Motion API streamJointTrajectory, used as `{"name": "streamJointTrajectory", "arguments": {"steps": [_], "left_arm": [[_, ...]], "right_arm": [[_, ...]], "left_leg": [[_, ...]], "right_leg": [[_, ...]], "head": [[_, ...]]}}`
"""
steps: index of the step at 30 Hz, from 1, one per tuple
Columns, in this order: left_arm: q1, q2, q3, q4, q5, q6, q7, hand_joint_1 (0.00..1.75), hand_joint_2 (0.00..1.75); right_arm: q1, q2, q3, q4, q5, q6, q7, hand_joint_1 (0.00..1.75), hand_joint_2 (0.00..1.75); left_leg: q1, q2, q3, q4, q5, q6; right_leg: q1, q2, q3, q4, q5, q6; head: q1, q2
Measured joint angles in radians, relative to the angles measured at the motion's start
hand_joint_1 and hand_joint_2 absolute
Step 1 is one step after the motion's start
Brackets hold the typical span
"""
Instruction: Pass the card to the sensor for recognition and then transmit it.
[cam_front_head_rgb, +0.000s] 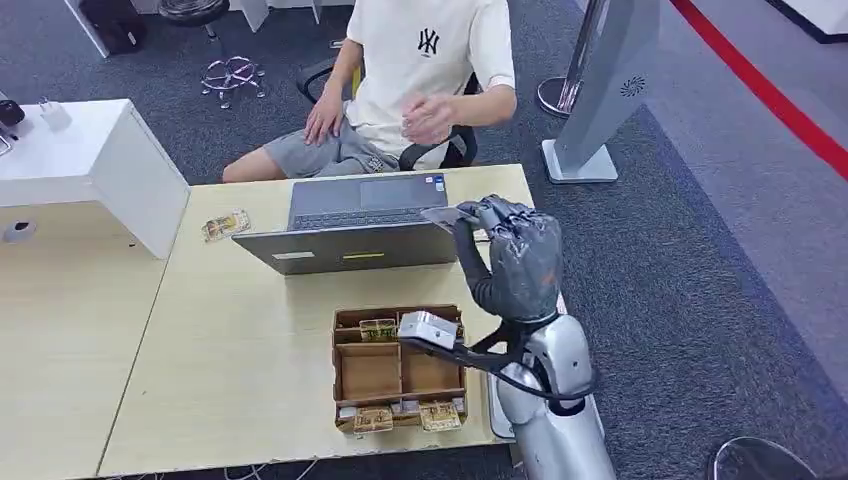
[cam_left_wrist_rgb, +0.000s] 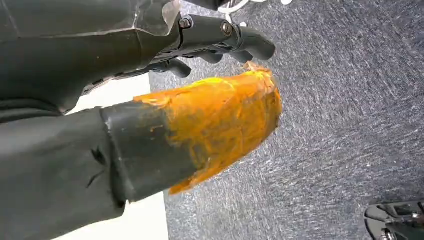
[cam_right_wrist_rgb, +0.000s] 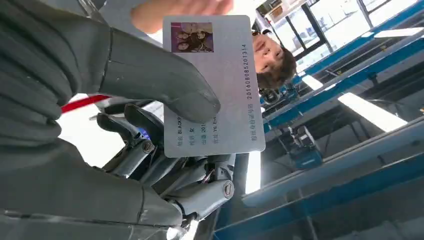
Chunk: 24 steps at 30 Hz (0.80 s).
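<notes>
My right hand (cam_front_head_rgb: 520, 262) is raised over the far right part of the counter (cam_front_head_rgb: 240, 380), pinching the card (cam_right_wrist_rgb: 212, 85) between thumb and fingers just beside the laptop (cam_front_head_rgb: 355, 232), toward the seated person (cam_front_head_rgb: 425, 75); I judge the card picked and lifted, while whether the sensor has read it I cannot tell, and the handover is left. The card carries a small photo, "BLACKP…" partly under my thumb, and the number 20160808520131 4 along its edge; the person's shirt bears an "NY" mark. My left hand (cam_left_wrist_rgb: 220, 37) hangs over the carpet, fingers loosely curled, holding nothing.
</notes>
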Motion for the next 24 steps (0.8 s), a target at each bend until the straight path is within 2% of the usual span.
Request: {"name": "streamJointTrajectory", "arguments": {"steps": [5,12,21,22,23,24], "left_arm": [[-0.005,-0.003,-0.002,0.0,-0.014,-0.01,0.002,0.0,0.0],[-0.009,-0.006,-0.009,0.0,-0.028,-0.015,0.004,0.0,0.0],[-0.01,-0.006,-0.011,0.0,-0.031,-0.018,0.01,0.0,0.0],[-0.01,-0.006,-0.011,0.0,-0.031,-0.018,0.01,0.0,0.0],[-0.01,-0.006,-0.011,0.0,-0.032,-0.018,0.01,0.0,0.0],[-0.01,-0.006,-0.011,0.0,-0.032,-0.018,0.01,0.0,0.0]], "right_arm": [[-0.08,0.0,0.04,0.081,0.076,0.0,0.073,1.75,1.75],[-0.133,-0.002,0.076,0.148,0.15,0.0,0.155,1.75,1.75],[-0.15,-0.008,0.095,0.176,0.177,-0.001,0.185,1.75,1.75],[-0.151,-0.009,0.098,0.177,0.186,-0.001,0.195,0.99,1.75],[-0.151,-0.011,0.103,0.177,0.196,-0.001,0.208,0.0,1.75],[-0.152,-0.013,0.108,0.177,0.211,-0.001,0.225,0.0,1.75]], "left_leg": [[0.0,0.0,0.0,0.0,0.0,0.0],[0.0,0.0,0.0,0.0,0.0,0.0],[0.0,0.0,0.0,0.0,0.0,0.0],[0.0,0.0,0.0,0.0,0.0,0.0],[0.0,0.0,0.0,0.0,0.0,0.0],[0.0,0.0,0.0,0.0,0.0,0.0]], "right_leg": [[0.0,0.0,0.0,0.0,0.0,0.0],[0.0,0.0,-0.001,0.0,0.0,0.0],[0.0,0.0,-0.001,0.0,0.0,0.0],[0.0,0.0,-0.001,0.0,0.0,0.0],[0.0,0.0,-0.001,0.0,0.0,0.0],[0.0,0.0,-0.001,0.0,0.0,0.0]], "head": [[0.0,0.0],[0.0,0.0],[0.0,0.0],[0.0,0.0],[0.0,0.0],[0.0,0.0]]}}
